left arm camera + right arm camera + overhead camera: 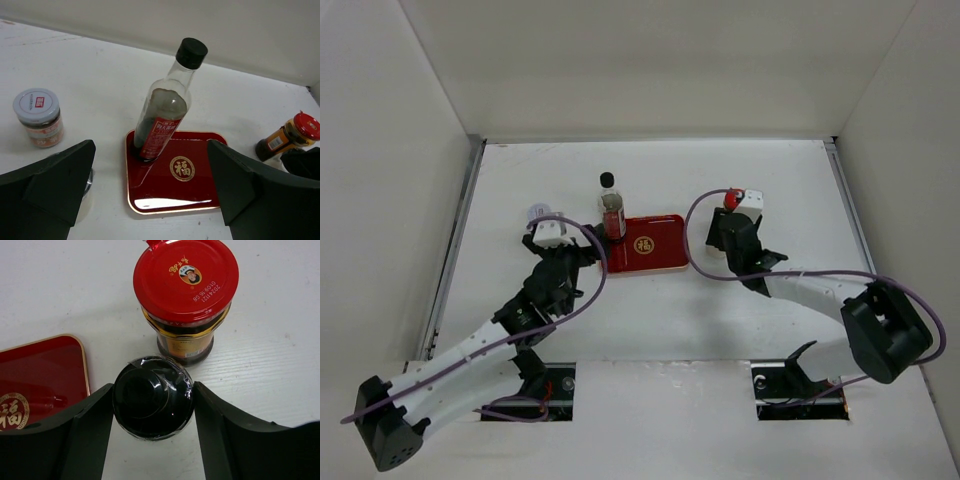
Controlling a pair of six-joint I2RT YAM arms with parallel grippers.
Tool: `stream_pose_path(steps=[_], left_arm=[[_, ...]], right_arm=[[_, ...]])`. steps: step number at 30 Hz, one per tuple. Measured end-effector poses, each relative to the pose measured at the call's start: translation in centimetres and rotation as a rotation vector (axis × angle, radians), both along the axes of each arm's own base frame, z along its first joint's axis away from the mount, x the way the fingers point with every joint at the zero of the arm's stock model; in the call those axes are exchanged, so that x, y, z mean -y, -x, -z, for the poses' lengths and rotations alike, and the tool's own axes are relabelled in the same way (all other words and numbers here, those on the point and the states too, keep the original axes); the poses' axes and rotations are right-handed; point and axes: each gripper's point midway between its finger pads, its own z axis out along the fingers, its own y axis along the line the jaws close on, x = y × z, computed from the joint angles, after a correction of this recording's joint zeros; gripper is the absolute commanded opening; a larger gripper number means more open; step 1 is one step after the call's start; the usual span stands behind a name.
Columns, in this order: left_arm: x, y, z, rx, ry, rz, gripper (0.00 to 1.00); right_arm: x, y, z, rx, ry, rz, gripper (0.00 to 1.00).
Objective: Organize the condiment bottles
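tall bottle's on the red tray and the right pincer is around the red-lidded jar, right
No. The right pincer is around the black-topped bottle; the red-lidded jar stands free beyond it, as the right wrist view shows. The tall bottle is on the red tray.

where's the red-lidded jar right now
The red-lidded jar stands on the table right of the red tray, just beyond the short black-topped bottle that the right gripper grips. In the top view its lid shows past that gripper's tip.
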Motion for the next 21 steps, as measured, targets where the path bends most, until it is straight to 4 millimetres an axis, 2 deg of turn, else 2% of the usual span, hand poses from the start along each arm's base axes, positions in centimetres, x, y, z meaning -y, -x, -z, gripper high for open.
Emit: stream_pose_path(steps=[4, 6, 8, 11, 15, 18, 21], left_arm=[[-2.1, 1.1, -0.1, 0.032, 0.051, -0.055, 0.97], [-2.8, 1.4, -0.5, 0.045, 0.069, -0.079, 0.97], [-3.4, 1.5, -0.7, 0.051, 0.079, -0.101, 0.97], [-3.8, 1.4, 0.0, 0.030, 0.058, -0.130, 0.97], [-3.8, 1.4, 1.8, -0.026, 0.008, -0.145, 0.97], [-4.2, 1.6, 2.7, -0.057, -0.018, -0.154, 0.97], [-4.9, 1.7, 2.7, -0.069, -0.020, -0.175, 0.97]], right_arm=[[0.1, 0.3, -0.4, -0.001, 0.000, -0.003, 0.57], [0.0, 0.9, -1.3, 0.012, 0.012, -0.009, 0.58], [-0.9, 1.6, -2.8, 0.047, 0.015, -0.040, 0.58], [-3.9, 1.7, -5.7, 0.102, -0.010, -0.114, 0.58], [-9.4, -0.2, -8.2, 0.153, -0.057, -0.200, 0.57], [-13.3, -1.9, -7.9, 0.157, -0.066, -0.249, 0.58], [-16.1, -3.0, -6.4, 0.132, -0.051, -0.285, 0.58]])
